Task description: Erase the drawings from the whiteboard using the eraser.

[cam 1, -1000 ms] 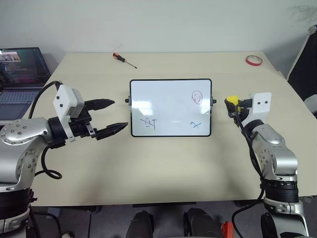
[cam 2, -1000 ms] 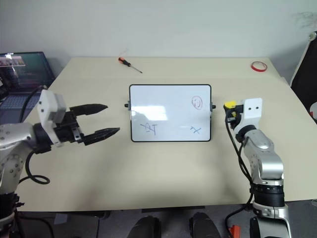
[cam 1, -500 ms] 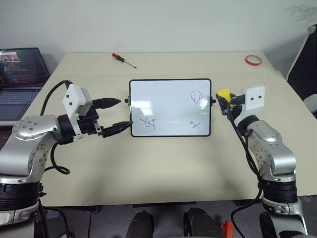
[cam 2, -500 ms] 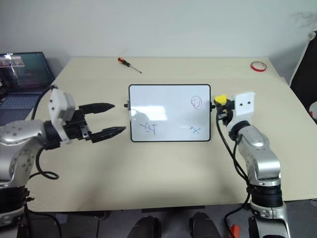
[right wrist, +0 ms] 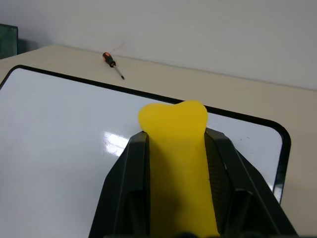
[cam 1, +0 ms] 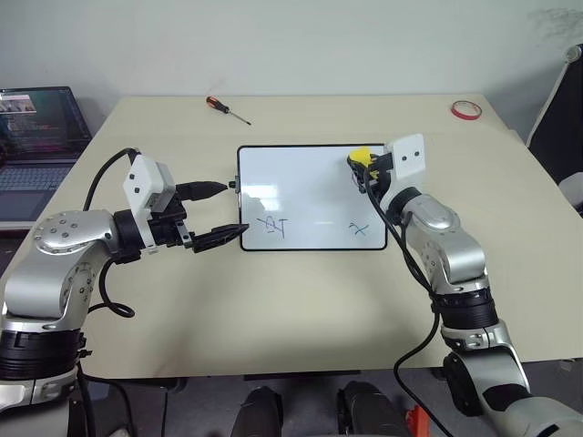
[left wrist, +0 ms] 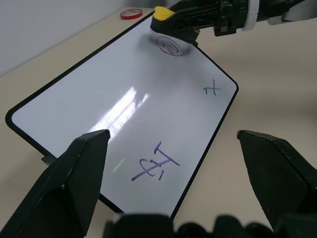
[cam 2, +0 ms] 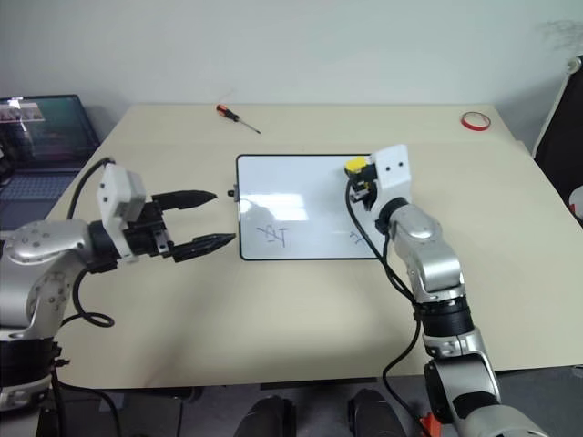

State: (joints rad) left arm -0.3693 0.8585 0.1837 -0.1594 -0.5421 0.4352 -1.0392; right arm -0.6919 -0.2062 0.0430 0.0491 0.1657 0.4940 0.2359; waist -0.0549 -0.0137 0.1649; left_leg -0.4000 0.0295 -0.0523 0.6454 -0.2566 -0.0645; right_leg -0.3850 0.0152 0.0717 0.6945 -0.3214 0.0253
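Note:
The whiteboard (cam 1: 301, 182) stands tilted in the middle of the table. My right gripper (cam 1: 363, 169) is shut on the yellow eraser (cam 1: 360, 157) and holds it over the board's upper right corner. The red smiley (left wrist: 170, 45) lies just under the eraser (left wrist: 163, 14) in the left wrist view. A blue X (cam 1: 359, 229) is at the lower right and a blue scribble (cam 1: 273, 225) at the lower left. My left gripper (cam 1: 230, 209) stands open at the board's left edge, its lower fingertip at the frame's corner.
A red-handled screwdriver (cam 1: 228, 110) lies behind the board. A red tape ring (cam 1: 466, 110) sits at the far right corner of the table. An open laptop (cam 1: 41, 137) stands off the table's left side, and a dark chair (cam 1: 560, 109) off its right side.
My right gripper has carried the eraser leftward, from beside the board's right edge to above the red smiley. My left gripper has stayed at the board's left edge.

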